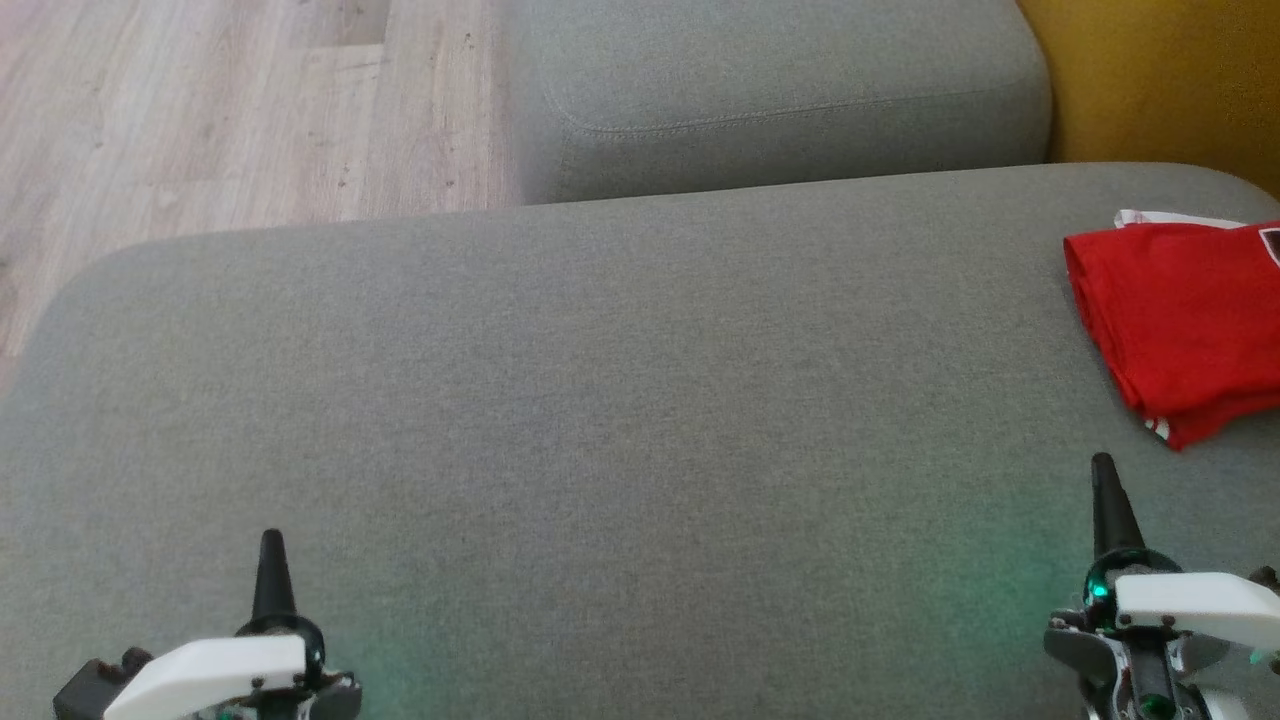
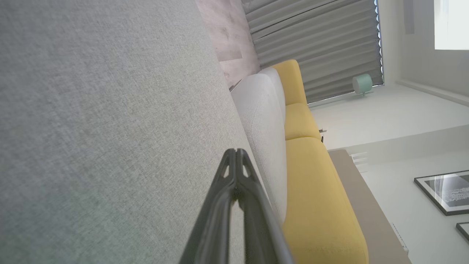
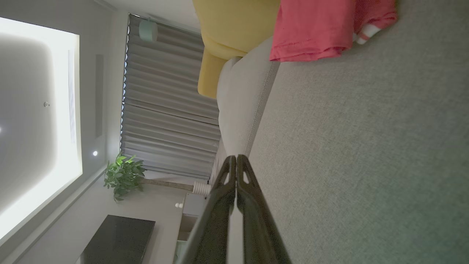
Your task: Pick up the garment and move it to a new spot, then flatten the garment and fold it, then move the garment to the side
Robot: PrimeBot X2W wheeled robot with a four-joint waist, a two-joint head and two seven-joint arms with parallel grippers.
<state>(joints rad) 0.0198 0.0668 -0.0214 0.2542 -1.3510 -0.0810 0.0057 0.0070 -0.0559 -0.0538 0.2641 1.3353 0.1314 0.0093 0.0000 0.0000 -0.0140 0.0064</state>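
Pointing away from the robot, the left gripper [image 1: 271, 545] is seen at the near edge of the wide grey fabric seat cushion [image 1: 600, 350], toward its near left corner. Its two long dark fingers are pressed together from root to tip, with nothing held between them, as is confirmed in the left wrist view. At the same near edge, toward the near right corner, the right gripper [image 1: 1103, 470] is found, set slightly further in over the cushion. Its fingers are likewise closed tip to tip and empty. Whether either gripper touches the fabric cannot be told.

A green glow is cast on the cushion beside each wrist. The broad middle of the cushion is seen as bare woven fabric.

Beyond the right gripper and apart from it, the folded red fabric garment [image 1: 1180, 320] with white trim is laid flat on the cushion at its right edge, toward the far right corner. Part of it is cut off by the head view's right border. A strip of white is shown at its far side and another at its near corner.

Behind the far edge, a second grey fabric cushion [image 1: 780, 90] is placed, with a mustard-yellow upholstered cushion [image 1: 1160, 80] to its right and pale wooden plank flooring [image 1: 200, 110] to its left.
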